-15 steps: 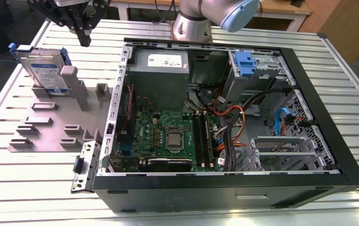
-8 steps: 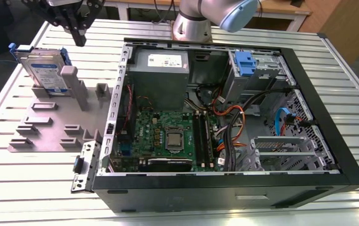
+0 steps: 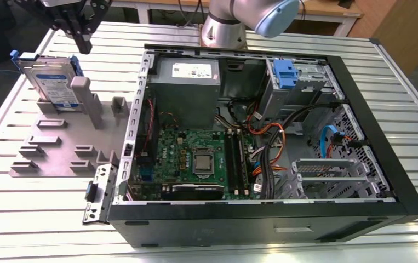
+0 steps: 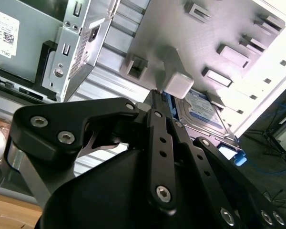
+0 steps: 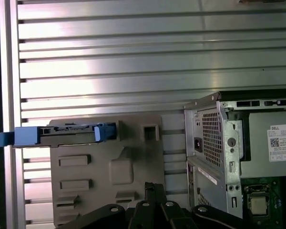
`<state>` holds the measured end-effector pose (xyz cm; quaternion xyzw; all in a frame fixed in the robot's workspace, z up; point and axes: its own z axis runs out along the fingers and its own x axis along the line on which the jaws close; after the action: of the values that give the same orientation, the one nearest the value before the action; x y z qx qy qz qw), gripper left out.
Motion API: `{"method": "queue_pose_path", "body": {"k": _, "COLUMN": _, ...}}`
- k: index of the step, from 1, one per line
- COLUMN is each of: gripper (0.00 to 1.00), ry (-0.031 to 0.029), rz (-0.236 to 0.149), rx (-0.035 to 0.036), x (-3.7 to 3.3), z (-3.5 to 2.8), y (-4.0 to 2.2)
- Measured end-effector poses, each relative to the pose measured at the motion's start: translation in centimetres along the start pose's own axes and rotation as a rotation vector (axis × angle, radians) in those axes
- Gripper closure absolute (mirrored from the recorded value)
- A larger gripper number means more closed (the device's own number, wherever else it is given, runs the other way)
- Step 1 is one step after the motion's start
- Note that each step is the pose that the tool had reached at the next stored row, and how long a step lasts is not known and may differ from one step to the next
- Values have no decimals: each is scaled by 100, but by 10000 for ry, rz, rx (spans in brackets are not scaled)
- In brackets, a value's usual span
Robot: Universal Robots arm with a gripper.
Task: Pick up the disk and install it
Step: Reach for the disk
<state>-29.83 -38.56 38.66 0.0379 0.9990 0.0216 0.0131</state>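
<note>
a slatted metal table holds an open black desktop computer case lying on its side, with its interior facing up. to the exterior view's left of the case, a flat grey fixture plate with raised blocks and slots lies on the table. inside the case, a grey boxy power supply sits at the far end, with a green motherboard nearer the camera. the disk, a silver-grey hard drive with a white-and-blue label in a blue plastic carrier, stands on edge at the far end of the fixture plate, leaning against a grey upright post, outside the case. the black gripper hangs above the disk, close to its top edge but not touching it. its fingers are drawn together with nothing between them.
</note>
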Motion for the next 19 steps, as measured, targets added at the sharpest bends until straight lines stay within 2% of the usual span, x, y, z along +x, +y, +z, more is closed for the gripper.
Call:
{"method": "queue_pose_path", "body": {"k": 3, "gripper": 89, "ry": 0, "rz": 0, "rx": -1, "x": 45, "z": 2, "y": -4}}
{"method": "queue_pose_path", "body": {"k": 10, "gripper": 89, "ry": 0, "rz": 1, "rx": 0, "x": 199, "z": 4, "y": -15}}
{"method": "queue_pose_path", "body": {"k": 19, "gripper": 89, "ry": 0, "rz": 2, "rx": 0, "x": 218, "z": 5, "y": -17}}
